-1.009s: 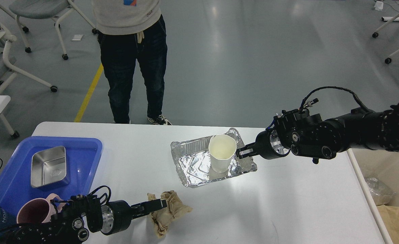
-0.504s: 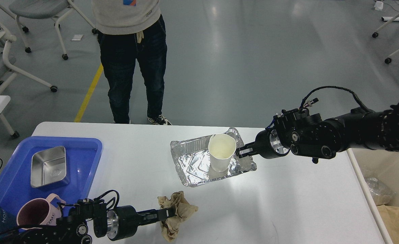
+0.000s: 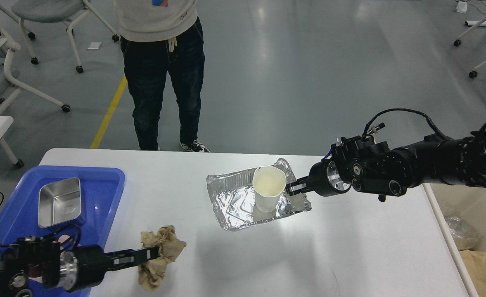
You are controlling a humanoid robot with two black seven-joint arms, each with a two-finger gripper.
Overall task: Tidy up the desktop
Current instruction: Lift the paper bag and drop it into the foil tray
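A crumpled brown paper wad (image 3: 162, 253) hangs at the near left of the white table (image 3: 350, 247), and my left gripper (image 3: 147, 255) is shut on it. A crinkled foil tray (image 3: 234, 202) sits mid-table with a white paper cup (image 3: 268, 193) standing upright in it. My right gripper (image 3: 293, 188) reaches in from the right and is shut on the tray's right rim, right beside the cup. The tray looks slightly tilted.
A blue tray (image 3: 102, 185) at the left holds a steel container (image 3: 59, 202). A person (image 3: 160, 74) stands at the table's far edge. A bag and brown paper (image 3: 470, 243) lie in a beige box past the right edge. Chairs stand at the back left.
My left gripper has pulled back to the left, dragging the brown paper wad with it towards the blue tray. My right gripper has hardly moved, nor have the foil tray and cup.
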